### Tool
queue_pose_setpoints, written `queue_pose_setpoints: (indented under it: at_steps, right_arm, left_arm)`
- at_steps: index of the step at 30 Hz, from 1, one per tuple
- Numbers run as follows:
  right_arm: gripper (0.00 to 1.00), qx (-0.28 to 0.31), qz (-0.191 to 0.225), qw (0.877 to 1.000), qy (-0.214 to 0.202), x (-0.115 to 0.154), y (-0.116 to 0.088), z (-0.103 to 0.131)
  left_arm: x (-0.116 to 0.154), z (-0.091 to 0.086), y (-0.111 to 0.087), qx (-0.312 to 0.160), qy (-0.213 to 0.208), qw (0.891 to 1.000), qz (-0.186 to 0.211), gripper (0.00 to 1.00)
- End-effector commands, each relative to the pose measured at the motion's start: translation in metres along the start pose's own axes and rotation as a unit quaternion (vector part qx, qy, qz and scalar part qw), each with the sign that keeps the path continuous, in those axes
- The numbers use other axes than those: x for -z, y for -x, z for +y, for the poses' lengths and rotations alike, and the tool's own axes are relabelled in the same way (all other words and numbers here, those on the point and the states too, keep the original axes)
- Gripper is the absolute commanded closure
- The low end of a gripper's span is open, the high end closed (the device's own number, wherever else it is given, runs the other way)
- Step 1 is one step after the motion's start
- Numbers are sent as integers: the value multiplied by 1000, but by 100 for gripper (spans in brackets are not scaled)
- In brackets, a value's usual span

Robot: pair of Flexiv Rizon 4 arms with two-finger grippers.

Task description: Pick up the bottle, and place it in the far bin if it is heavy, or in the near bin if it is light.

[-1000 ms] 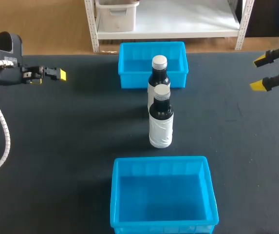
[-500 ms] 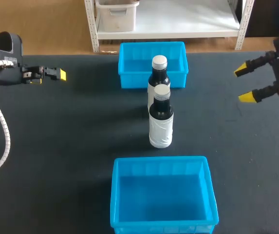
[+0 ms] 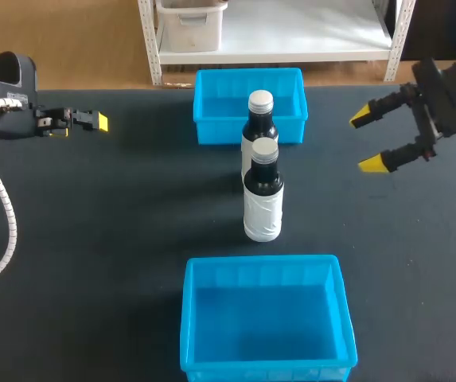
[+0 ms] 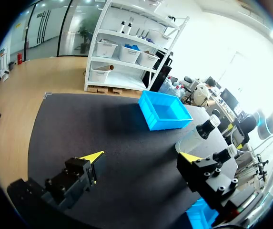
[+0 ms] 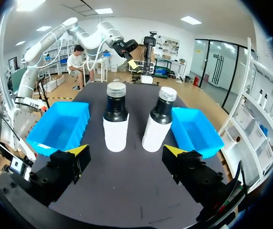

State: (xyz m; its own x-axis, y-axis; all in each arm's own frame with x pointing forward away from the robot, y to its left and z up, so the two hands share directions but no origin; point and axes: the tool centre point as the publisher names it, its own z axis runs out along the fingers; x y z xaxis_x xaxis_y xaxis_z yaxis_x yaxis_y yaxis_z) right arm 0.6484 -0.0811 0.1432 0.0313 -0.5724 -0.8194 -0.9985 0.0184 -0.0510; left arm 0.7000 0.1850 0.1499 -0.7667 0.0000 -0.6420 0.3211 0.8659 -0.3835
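Near bottle (image 3: 263, 199), far bottle (image 3: 260, 121): ahead of right jaws (spread wide).

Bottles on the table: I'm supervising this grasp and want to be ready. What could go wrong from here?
1. The near bottle and far bottle stand close together; the open right gripper, off to their side, could knock one while closing on the other.
2. Both are tall and upright, so a glancing finger might topple one toward the far bin.

Bright overhead light; soft shadows; strong glare in left wrist view
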Motion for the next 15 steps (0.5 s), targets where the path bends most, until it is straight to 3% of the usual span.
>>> queue_pose_setpoints:
  at_steps: [1, 15]
  right_arm:
    - [0, 3, -2, 1000, 9, -18, 6, -1]
    - [0, 12, -11, 1000, 27, -60, 27, 5]
  left_arm:
    - [0, 0, 0, 0, 0, 1000, 0, 0]
    - [0, 0, 0, 0, 0, 1000, 0, 0]
